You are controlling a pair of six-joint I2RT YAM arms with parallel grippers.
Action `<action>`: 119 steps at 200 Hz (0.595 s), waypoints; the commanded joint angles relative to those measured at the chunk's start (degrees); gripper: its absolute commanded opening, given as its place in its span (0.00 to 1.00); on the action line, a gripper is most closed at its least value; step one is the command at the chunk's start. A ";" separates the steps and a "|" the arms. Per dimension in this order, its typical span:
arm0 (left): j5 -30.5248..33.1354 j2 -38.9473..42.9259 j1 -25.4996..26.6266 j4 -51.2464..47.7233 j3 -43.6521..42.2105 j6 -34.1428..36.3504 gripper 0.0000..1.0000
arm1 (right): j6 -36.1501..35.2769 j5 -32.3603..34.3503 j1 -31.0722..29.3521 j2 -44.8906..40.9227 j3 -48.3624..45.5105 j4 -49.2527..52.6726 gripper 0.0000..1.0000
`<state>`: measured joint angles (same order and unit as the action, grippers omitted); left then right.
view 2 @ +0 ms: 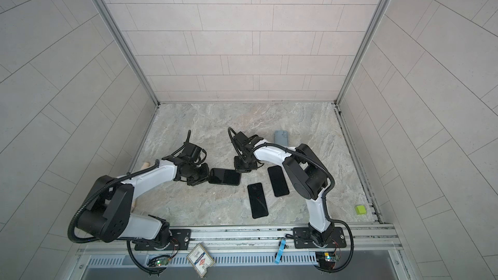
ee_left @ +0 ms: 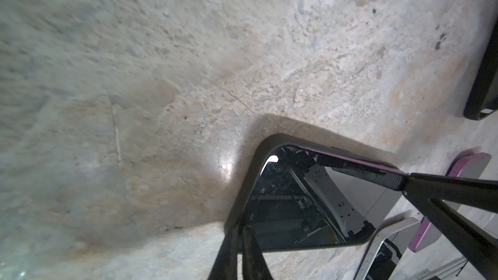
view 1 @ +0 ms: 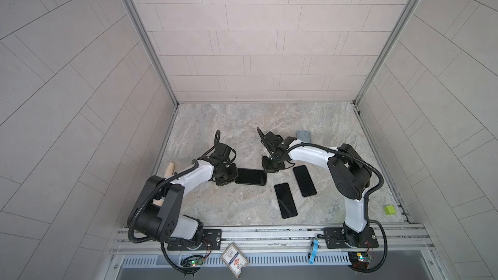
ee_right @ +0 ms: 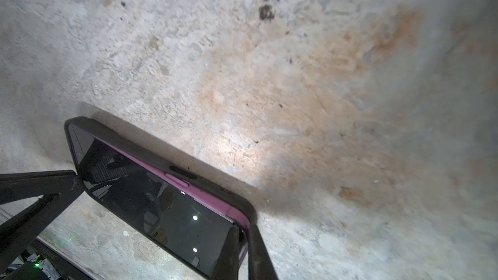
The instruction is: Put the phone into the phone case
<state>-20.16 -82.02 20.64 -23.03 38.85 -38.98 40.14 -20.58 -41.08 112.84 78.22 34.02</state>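
Observation:
The phone (view 1: 250,176) has a black screen and purple sides, and it lies flat on the marble table inside a dark phone case (ee_left: 250,173). Its purple side (ee_right: 210,200) stands above the case rim (ee_right: 129,138) along one long edge. My left gripper (view 1: 235,179) is shut on the case rim at the phone's left end; its fingertips (ee_left: 231,238) pinch that edge. At the other end my right gripper (view 1: 265,169) is shut on a corner, with one finger (ee_right: 231,241) on the screen and one outside the case. Both top views show this (view 2: 224,176).
Two more black phones (view 1: 285,200) (view 1: 304,181) lie just right of the held one. A grey-blue case (view 1: 304,136) lies behind the right arm. A green block (view 1: 390,209) sits at the right edge. A wooden piece (view 1: 169,169) lies behind the left arm.

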 commanded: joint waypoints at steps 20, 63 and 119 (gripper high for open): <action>-0.02 -1.95 0.37 1.32 -1.33 -0.04 0.13 | 1.23 1.23 -1.38 3.88 -2.09 0.62 0.11; -0.06 -1.81 0.37 1.32 -1.49 -0.18 0.13 | 2.21 1.33 -2.53 6.23 -2.80 0.78 0.11; -0.14 -2.06 0.39 1.49 -1.41 -0.31 0.13 | 2.83 1.68 -3.57 7.41 -3.59 0.53 0.11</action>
<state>-20.25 -82.08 20.64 -22.98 38.85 -39.00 41.89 -19.33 -41.89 113.32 78.19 33.82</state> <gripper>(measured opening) 0.127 0.108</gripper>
